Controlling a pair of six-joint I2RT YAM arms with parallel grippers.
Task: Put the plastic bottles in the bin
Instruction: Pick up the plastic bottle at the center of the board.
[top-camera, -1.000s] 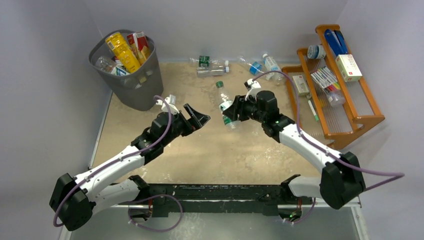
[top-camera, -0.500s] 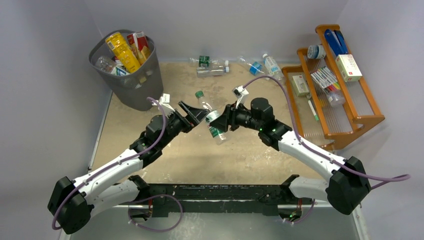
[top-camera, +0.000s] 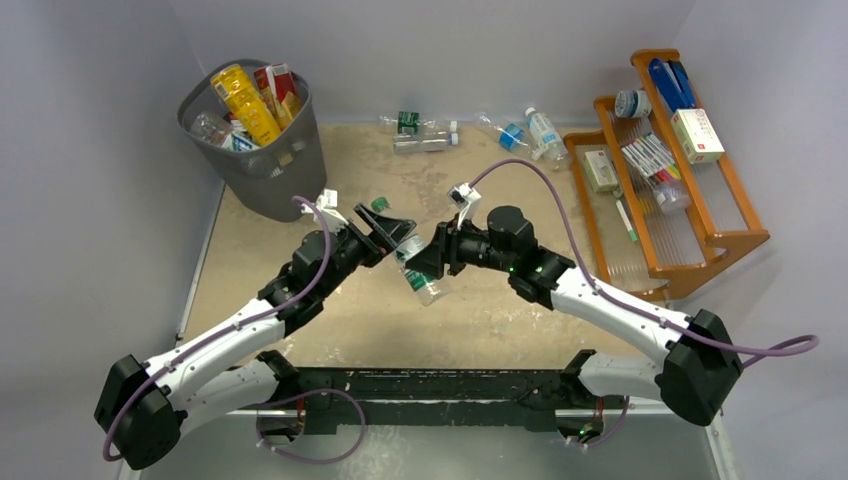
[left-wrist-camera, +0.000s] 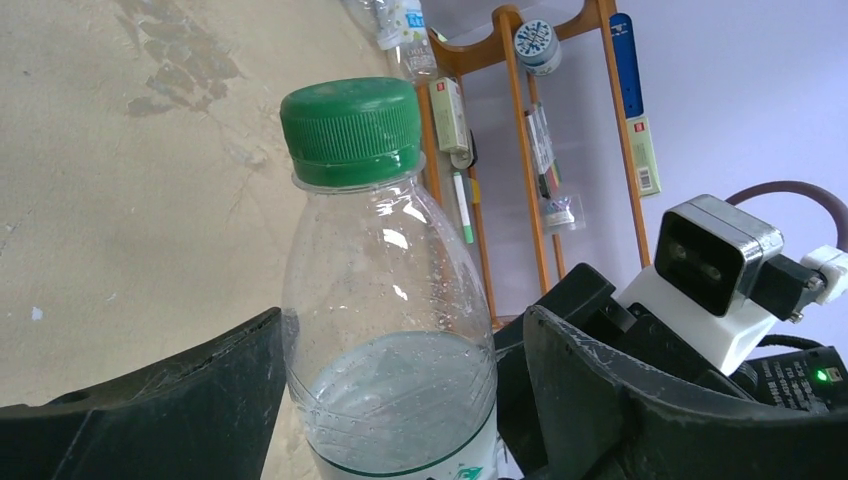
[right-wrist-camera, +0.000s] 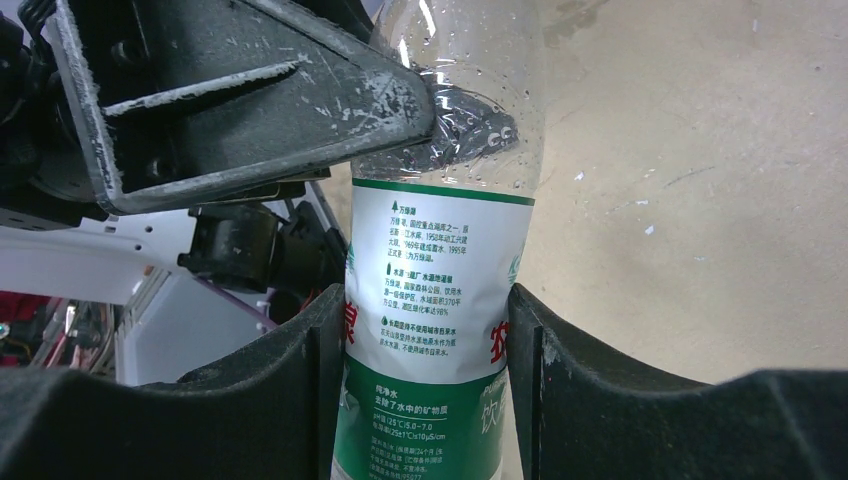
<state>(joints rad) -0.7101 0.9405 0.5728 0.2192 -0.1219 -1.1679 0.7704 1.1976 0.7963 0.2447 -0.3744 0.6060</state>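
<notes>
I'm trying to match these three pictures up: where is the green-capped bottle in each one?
Top external: the green-capped bottle, tilted, in the middle of the picture.
Left wrist: the bottle fills the centre, cap up.
Right wrist: the bottle stands centre, label facing the camera.
Shared landmark: the orange wooden rack, far right in the top view, behind the bottle in the left wrist view; absent from the right wrist view.

Orange wooden rack (top-camera: 720, 245) standing on the sandy desk (top-camera: 500, 320)
A white box (top-camera: 697, 135), pens (top-camera: 650, 158) and a blue item (top-camera: 665, 82) lie in the rack.
</notes>
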